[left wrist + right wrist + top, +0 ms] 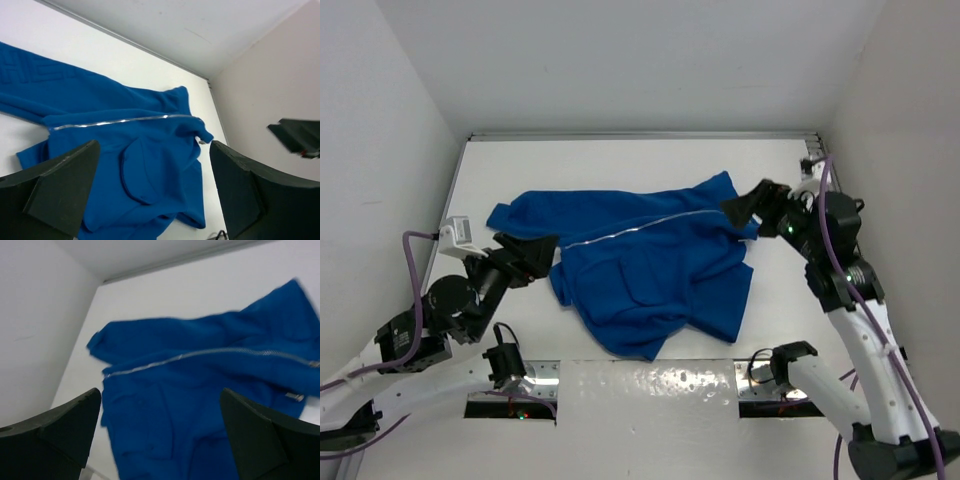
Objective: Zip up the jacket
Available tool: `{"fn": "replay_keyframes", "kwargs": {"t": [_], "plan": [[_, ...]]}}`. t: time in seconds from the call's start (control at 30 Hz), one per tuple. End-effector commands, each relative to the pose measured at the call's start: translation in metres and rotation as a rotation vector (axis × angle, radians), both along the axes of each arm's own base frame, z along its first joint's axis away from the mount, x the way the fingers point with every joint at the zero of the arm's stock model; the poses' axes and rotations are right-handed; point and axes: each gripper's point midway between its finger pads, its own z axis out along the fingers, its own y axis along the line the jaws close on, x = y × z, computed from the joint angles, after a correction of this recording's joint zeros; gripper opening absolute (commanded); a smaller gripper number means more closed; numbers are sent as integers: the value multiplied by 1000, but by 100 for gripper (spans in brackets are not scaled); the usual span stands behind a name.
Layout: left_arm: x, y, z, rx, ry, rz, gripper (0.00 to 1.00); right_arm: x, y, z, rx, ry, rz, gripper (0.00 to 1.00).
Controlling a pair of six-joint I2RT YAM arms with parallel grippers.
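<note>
Left end effector (542, 258) first: its two dark fingers (60, 190) are spread wide and we see nothing between them. It hangs just beside the left edge of the bright blue fabric jacket (650, 270), and from above we cannot tell whether a fingertip brushes the cloth.

Over to the right end effector (748, 205): here too the jaws gape wide with nothing in their grasp. It sits at the jacket's far right corner. In the wrist view its fingers (260, 440) frame the garment from above, clear of the fabric.

The jacket itself lies flat and a bit rumpled in the middle of the white desk (620, 165), between the two arms, turned sideways to them. One long sleeve (535, 212) stretches off toward the left arm's side.

The thin silver zipper line (630, 231) runs across the garment from the left edge up toward the right corner, and it reads as one unbroken strip. We spot a small silver pull tab (201, 142) at the end nearest the right arm.

Below the zipper a rounded patch pocket (145, 170) shows on the front panel. The blue cloth bunches into folds toward the near edge.
</note>
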Motion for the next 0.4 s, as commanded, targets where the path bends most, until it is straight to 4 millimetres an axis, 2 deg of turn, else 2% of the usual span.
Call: {"fn": "replay_keyframes", "kwargs": {"t": [0.0, 0.07, 0.1, 0.2, 0.37], "plan": [[-4, -12, 4, -23, -38, -75, 89, -40, 22, -8, 124, 34, 136, 99], [-7, -17, 4, -44, -55, -112, 89, -55, 17, -28, 120, 75, 121, 99], [-7, -20, -5, -38, -50, -120, 89, -60, 14, -31, 114, 76, 109, 99], [-13, -23, -7, -80, -77, -164, 89, -80, 1, -39, 98, 74, 52, 99], [-13, -34, -21, -66, -61, -199, 88, -90, -1, -56, 118, 129, 36, 99]]}}
